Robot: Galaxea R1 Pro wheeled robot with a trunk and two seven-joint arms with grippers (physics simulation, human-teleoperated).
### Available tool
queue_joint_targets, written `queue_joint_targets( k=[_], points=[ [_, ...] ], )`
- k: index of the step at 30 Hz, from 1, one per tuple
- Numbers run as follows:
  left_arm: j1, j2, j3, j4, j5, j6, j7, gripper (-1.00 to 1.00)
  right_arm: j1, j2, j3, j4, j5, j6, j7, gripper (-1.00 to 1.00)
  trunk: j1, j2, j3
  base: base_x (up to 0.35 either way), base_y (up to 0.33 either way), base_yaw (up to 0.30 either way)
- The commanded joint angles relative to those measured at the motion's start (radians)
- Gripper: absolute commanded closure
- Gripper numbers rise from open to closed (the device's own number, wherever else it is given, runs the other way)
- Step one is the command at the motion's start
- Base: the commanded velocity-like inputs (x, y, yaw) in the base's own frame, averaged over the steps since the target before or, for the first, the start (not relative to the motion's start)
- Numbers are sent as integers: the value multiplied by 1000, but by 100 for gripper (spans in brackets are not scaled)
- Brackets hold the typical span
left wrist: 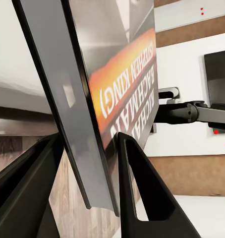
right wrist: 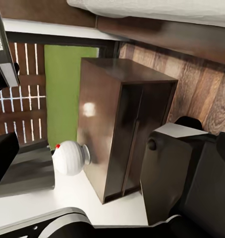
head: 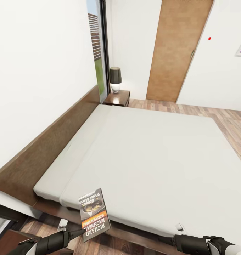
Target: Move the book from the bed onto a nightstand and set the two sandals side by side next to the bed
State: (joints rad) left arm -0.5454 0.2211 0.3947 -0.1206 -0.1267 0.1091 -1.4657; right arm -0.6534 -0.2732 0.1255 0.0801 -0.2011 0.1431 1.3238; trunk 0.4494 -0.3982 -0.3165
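Bed (head: 152, 156), left hand (head: 79, 232) grips book (head: 93, 216) (spine visible)

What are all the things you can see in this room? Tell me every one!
book: one, dark grey with an orange band, held upright by the left end effector at the bed's near edge
bed: one, white mattress, brown headboard, middle
nightstands: two, dark reddish-brown, one at each end of the headboard
lamps: two, black shades, one on each nightstand
door: one, light brown, far wall
windows: two, dark frames, one beside each lamp
left end effector: black, shut on the book
right end effector: black, raised at the bed's near edge
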Motion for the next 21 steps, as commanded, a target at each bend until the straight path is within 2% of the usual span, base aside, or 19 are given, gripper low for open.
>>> queue_joint_targets(
  k=[1,21],
  points=[
    [-1,0,9,0,-10,11,-5,100,-2,0,8,3,-11,10,5,-100,1,-2,0,0,0,0],
    [-1,0,9,1,-10,11,-4,100,-2,2,8,3,-11,10,5,-100,1,-2,32,0,0,0]
  ],
)
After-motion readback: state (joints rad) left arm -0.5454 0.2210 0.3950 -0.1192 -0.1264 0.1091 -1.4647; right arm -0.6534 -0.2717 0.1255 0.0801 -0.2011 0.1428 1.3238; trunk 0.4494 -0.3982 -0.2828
